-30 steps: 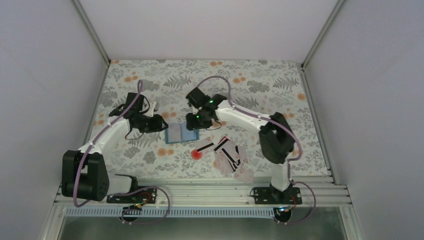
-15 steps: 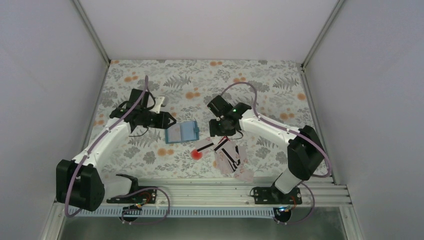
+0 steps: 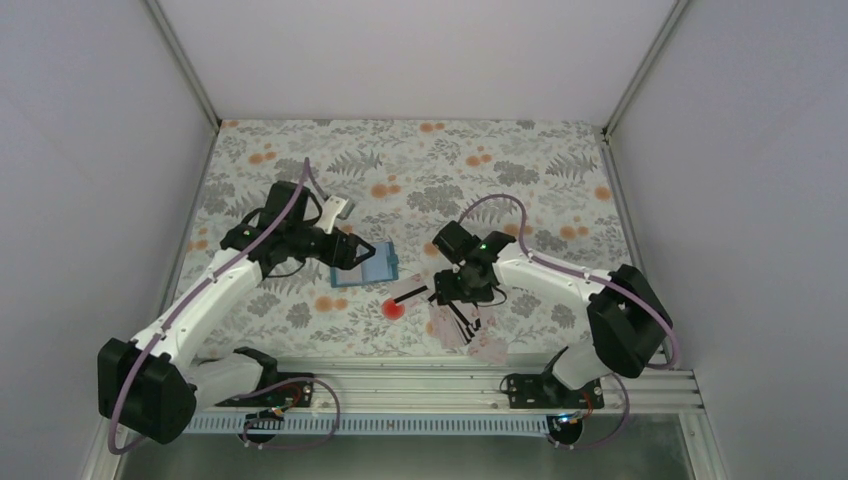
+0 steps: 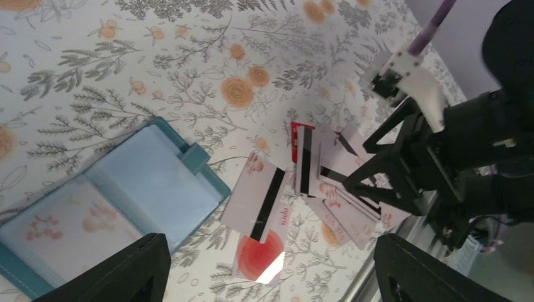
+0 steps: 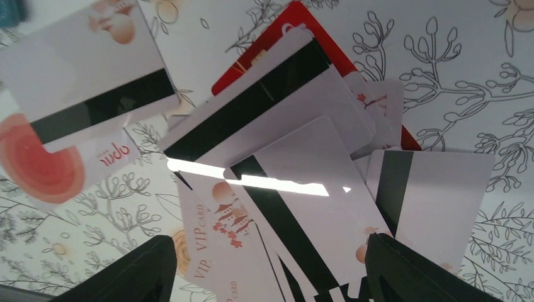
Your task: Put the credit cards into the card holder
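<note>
Right wrist view: we see the red card (image 5: pixel 277 36) mostly buried under the pale credit cards (image 5: pixel 296 113), whose pile runs off the bottom edge. Up-left of the pile, only a blurred blue sliver of the card holder (image 5: pixel 9 7) shows.

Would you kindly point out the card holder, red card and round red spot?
card holder (image 4: pixel 145 182), left wrist view, inner panel.
red card (image 5: pixel 312 22), right wrist view, top corner.
round red spot (image 3: pixel 393 308), top view, centre.
</note>
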Tool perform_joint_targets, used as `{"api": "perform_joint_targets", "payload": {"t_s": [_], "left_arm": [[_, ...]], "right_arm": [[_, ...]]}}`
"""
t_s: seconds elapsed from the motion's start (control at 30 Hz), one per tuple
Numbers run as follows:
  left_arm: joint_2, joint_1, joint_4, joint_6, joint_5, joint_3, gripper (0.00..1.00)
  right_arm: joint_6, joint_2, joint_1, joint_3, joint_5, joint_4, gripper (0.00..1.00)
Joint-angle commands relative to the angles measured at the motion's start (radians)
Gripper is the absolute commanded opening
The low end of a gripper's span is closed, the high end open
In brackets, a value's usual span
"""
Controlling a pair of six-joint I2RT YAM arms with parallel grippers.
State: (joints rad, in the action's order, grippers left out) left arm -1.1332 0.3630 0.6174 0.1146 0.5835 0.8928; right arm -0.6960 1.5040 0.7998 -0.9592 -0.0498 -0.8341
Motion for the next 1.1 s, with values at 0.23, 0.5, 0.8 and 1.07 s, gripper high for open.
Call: {"api": "perform_joint_targets", "payload": {"t_s": [0.23, 0.5, 0.8, 1.07], "left_arm": [[0.033, 0.014, 0.005, -0.027, 0.042, 0.001, 0.85], [0.041, 0.019, 0.011, -0.023, 0.044, -0.005, 0.85], [0.047, 0.019, 0.004, -0.016, 0.046, -0.022, 0.85], [0.043, 0.018, -0.001, -0.015, 0.049, -0.026, 0.85]], "right_arm": [[0.16, 0.097, -0.001, 0.021, 0.046, 0.068, 0.83], [0.222, 0.152, -0.001, 0.014, 0.086, 0.072, 0.79], [0.226, 0.217, -0.001, 0.036, 0.064, 0.076, 0.67], [0.212, 0.238, -0.001, 0.002, 0.058, 0.078, 0.57]]}}
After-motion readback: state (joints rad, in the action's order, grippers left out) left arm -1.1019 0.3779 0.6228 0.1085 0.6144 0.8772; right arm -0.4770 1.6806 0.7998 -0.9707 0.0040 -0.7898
